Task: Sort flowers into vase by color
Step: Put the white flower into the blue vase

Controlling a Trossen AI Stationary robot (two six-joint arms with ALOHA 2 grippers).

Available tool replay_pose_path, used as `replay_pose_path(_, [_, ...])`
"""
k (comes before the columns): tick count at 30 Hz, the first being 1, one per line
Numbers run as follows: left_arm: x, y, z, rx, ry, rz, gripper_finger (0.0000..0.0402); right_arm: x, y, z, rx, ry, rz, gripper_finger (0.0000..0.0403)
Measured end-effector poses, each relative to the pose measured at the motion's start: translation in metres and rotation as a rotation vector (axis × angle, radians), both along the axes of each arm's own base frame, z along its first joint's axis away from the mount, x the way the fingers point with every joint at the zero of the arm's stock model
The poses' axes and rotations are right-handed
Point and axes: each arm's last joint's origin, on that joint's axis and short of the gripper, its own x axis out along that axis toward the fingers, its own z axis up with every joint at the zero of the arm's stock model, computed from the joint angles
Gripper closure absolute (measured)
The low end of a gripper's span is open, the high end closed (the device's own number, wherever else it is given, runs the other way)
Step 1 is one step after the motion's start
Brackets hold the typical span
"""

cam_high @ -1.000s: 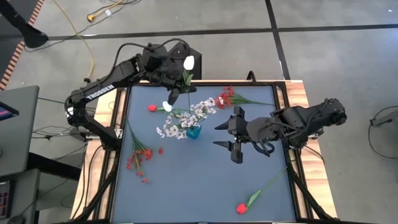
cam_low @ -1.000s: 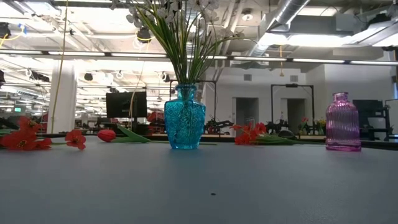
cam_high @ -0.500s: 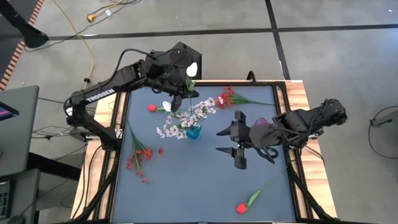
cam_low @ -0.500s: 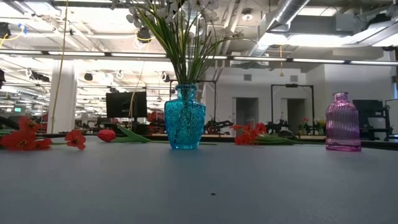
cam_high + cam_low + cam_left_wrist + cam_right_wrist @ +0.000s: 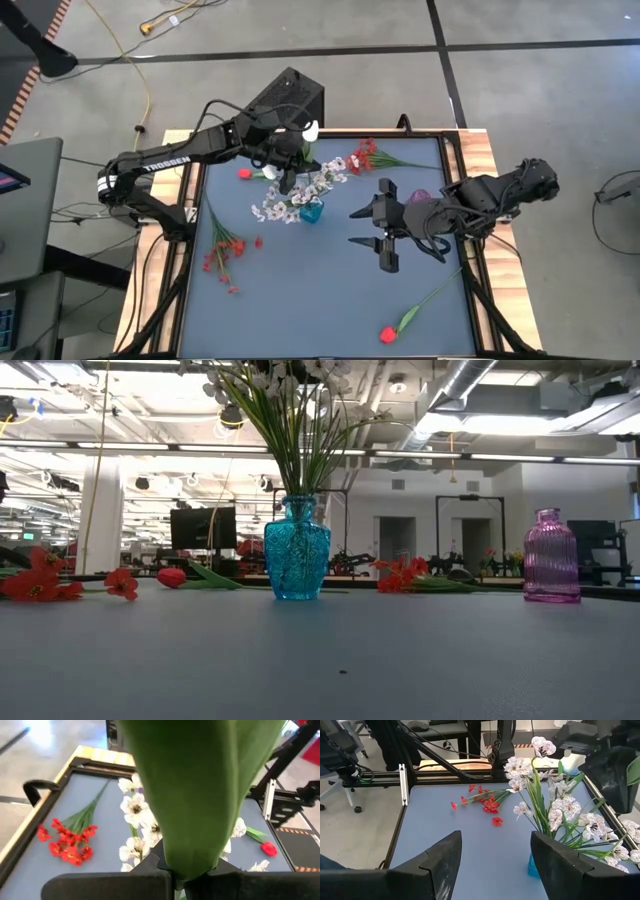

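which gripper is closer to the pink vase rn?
Right. The right gripper hangs open just beside the pink vase; the left gripper, shut on a white flower, is over the blue vase.

A yellow cable [image 5: 128, 45] is trailing across the grey floor at upper left; a square black box [image 5: 296, 93] is sitting above the table.

Readable only once: "TROSSEN" in white capitals along the left arm [image 5: 168, 164], seen from above. No other legible text, label or number anywhere.
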Motion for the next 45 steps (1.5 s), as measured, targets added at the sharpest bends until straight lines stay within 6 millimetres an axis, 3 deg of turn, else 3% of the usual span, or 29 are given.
replay_pose_path(11, [0.000,-0.004,0.006,0.073,-0.049,-0.034,0.0401,0.000,-0.001,0.000,-0.002,0.002,-0.002,0.0138])
replay_pose_path(31, [-0.001,-0.017,-0.002,0.149,0.035,-0.122,0.0401,0.002,-0.005,0.000,0.001,0.002,-0.018,0.0138])
replay_pose_path(39, [0.009,-0.018,-0.013,0.153,0.071,-0.141,0.0401,0.002,-0.005,0.000,0.002,0.001,-0.018,0.0138])
replay_pose_path(45, [0.011,-0.019,-0.036,0.132,0.114,-0.152,0.0401,0.002,-0.004,0.000,0.002,0.001,-0.018,0.0138])
